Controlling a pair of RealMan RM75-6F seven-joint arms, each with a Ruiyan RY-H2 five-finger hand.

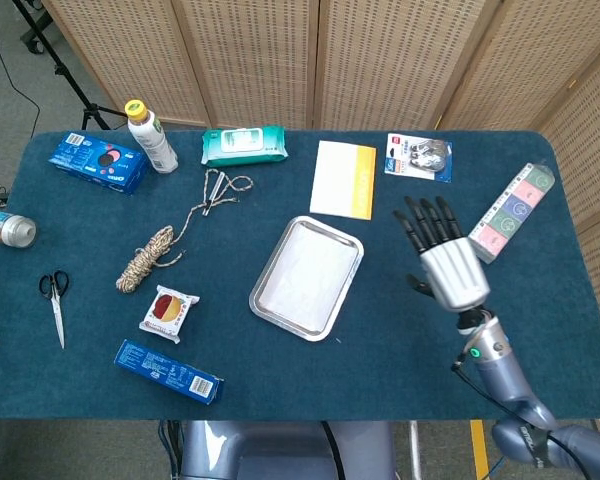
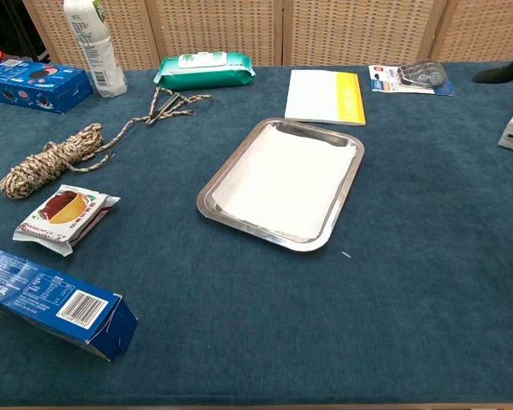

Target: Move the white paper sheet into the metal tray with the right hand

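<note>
The white paper sheet [image 1: 306, 274] [image 2: 284, 178] lies flat inside the metal tray [image 1: 267, 306] [image 2: 212, 196] in the middle of the blue table. My right hand [image 1: 442, 258] hangs well to the right of the tray, fingers spread and straight, holding nothing. In the chest view only a dark fingertip [image 2: 504, 73] of it shows at the right edge. My left hand appears in neither view.
Behind the tray lies a white and yellow notepad [image 1: 343, 179], with a blister pack [image 1: 419, 157] to its right. A box of coloured blocks [image 1: 510, 212] sits far right. Rope [image 1: 148, 257], a snack packet [image 1: 170, 311], blue boxes [image 1: 168, 371], wipes [image 1: 244, 145], a bottle [image 1: 150, 136] and scissors [image 1: 54, 303] fill the left side.
</note>
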